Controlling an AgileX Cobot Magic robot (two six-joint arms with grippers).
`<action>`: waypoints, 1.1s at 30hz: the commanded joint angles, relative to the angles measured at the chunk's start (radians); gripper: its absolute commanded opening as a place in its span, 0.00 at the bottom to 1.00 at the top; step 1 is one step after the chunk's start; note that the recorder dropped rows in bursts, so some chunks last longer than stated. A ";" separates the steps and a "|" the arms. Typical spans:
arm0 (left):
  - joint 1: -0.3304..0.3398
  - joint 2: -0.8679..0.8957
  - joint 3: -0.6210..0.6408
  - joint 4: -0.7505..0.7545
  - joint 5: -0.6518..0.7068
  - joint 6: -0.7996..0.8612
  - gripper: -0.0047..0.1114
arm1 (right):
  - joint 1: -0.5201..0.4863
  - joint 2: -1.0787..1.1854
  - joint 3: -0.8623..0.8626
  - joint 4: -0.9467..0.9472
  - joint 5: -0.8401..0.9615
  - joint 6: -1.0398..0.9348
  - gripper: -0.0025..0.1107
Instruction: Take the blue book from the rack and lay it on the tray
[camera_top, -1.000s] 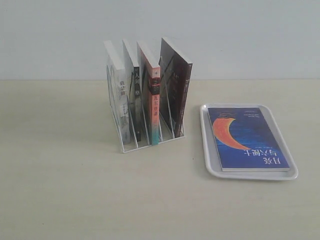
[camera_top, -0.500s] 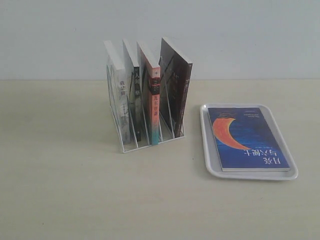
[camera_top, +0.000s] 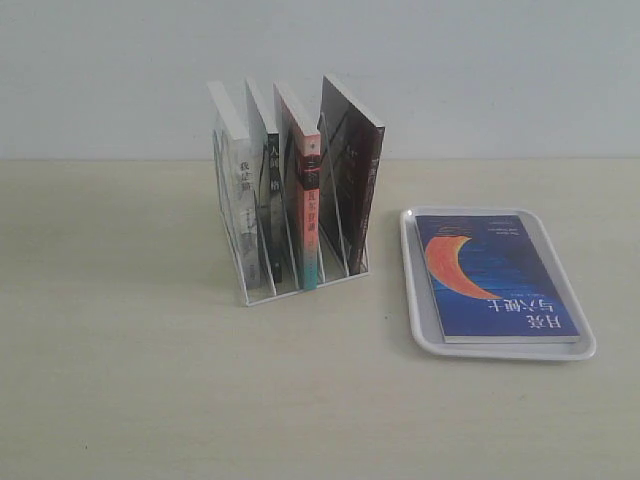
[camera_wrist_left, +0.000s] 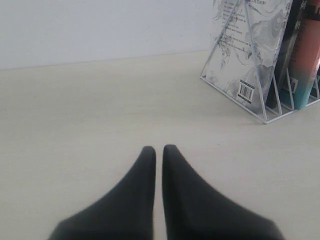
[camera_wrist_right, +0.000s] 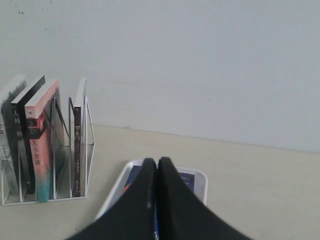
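The book (camera_top: 497, 275) lies flat, cover up, on the tray (camera_top: 409, 285), apart from the rack (camera_top: 246, 300). Left tool (camera_wrist_left: 158, 150) and right tool (camera_wrist_right: 157, 161) are clenched, empty. A low sweep by the right tool, which points at the tray, could shove it.

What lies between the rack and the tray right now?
Nothing: only bare tabletop separates the rack and the tray, seen plainly in the exterior view.

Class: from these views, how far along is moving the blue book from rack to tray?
Done: the blue book lies flat on the tray, out of the rack. In hand: nothing; left gripper and right gripper are shut, empty. Left: nothing apparent.
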 joint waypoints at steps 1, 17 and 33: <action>0.000 -0.003 -0.003 0.001 -0.015 -0.007 0.08 | -0.012 -0.139 0.104 -0.026 0.012 -0.007 0.02; 0.000 -0.003 -0.003 0.001 -0.015 -0.007 0.08 | -0.012 -0.284 0.407 -0.074 -0.015 0.090 0.02; 0.000 -0.003 -0.003 0.001 -0.015 -0.007 0.08 | -0.018 -0.289 0.407 -0.268 0.031 0.244 0.02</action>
